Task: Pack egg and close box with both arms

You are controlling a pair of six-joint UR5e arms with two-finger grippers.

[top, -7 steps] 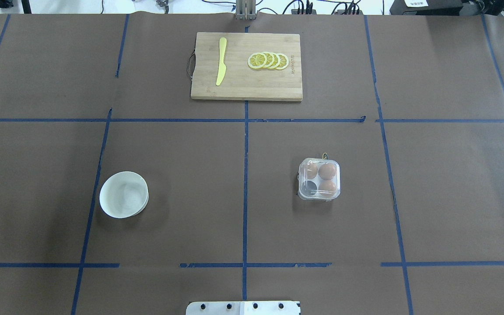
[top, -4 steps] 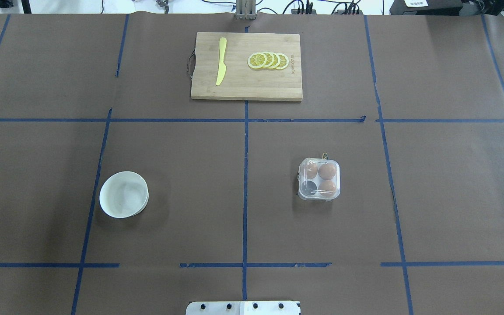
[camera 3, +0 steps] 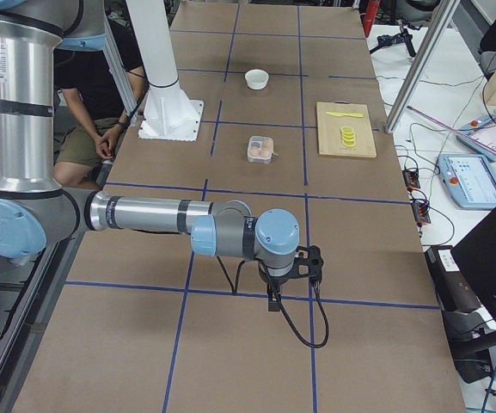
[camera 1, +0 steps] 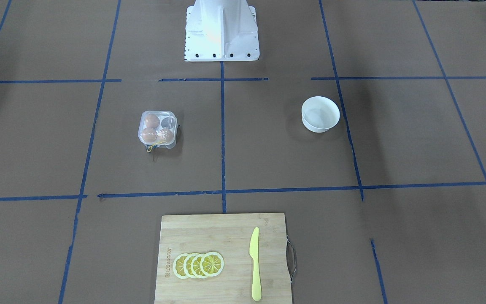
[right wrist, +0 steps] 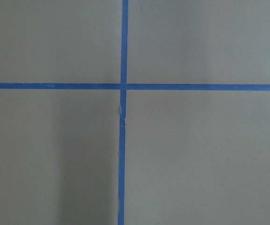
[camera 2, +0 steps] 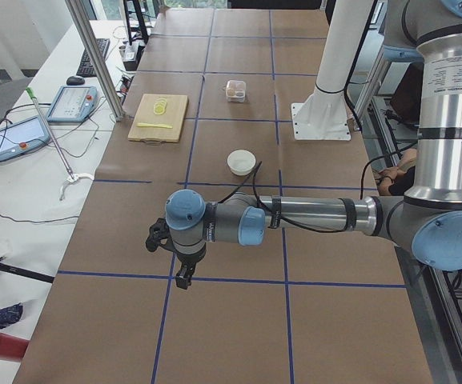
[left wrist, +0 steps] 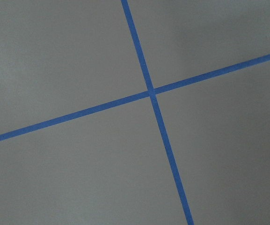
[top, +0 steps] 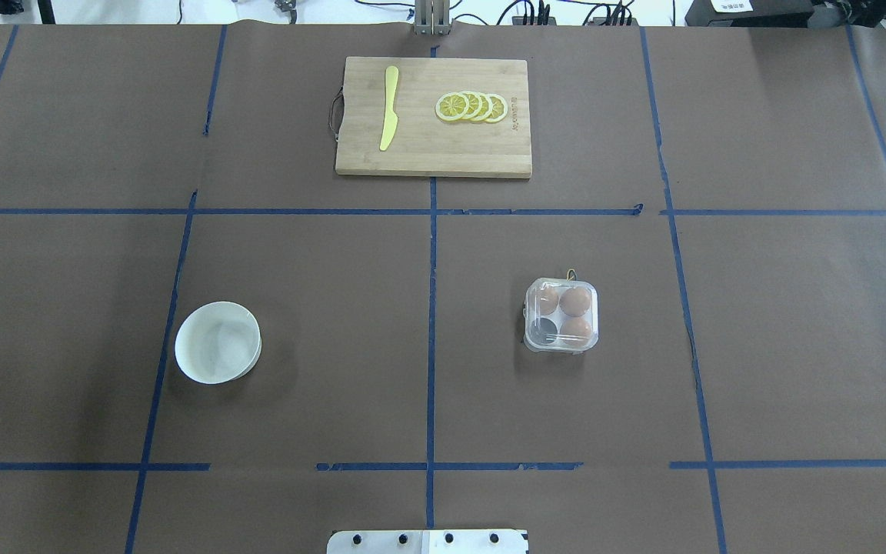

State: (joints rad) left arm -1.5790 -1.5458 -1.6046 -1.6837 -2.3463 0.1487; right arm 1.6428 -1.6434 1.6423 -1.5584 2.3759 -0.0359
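The brown paper-covered table with a blue tape grid (top: 797,346) carries everything. The grey-silver jointed left arm (camera 2: 311,214) reaches across the middle of the left side view, and its black two-finger end effector (camera 2: 184,276) hangs over a tape crossing in the lower left of that frame. The matching right arm (camera 3: 144,213) does the same in the right side view, its end effector (camera 3: 273,301) low in the centre. Neither shows in the overhead or front views and both wrist cameras see only tape, so I cannot tell whether either end effector is spread or pressed together.

The round white bowl (top: 218,342) sits in the lower left of the overhead view and looks empty. The small clear plastic four-cell egg box (top: 561,315) stands right of centre, well apart from both end effectors. It holds three orange-brown oval eggs (top: 576,301), with the fourth cell, at its lower left, dark and empty. Its lid appears to be down, though the clear plastic makes that hard to confirm.

The box lies in the right half of the overhead view, up-frame from the right end effector in the right side view, so the right arm seems the nearer. It is nearly square, with no real long axis; its bit of yellow string (camera 1: 153,146) marks the edge away from the robot
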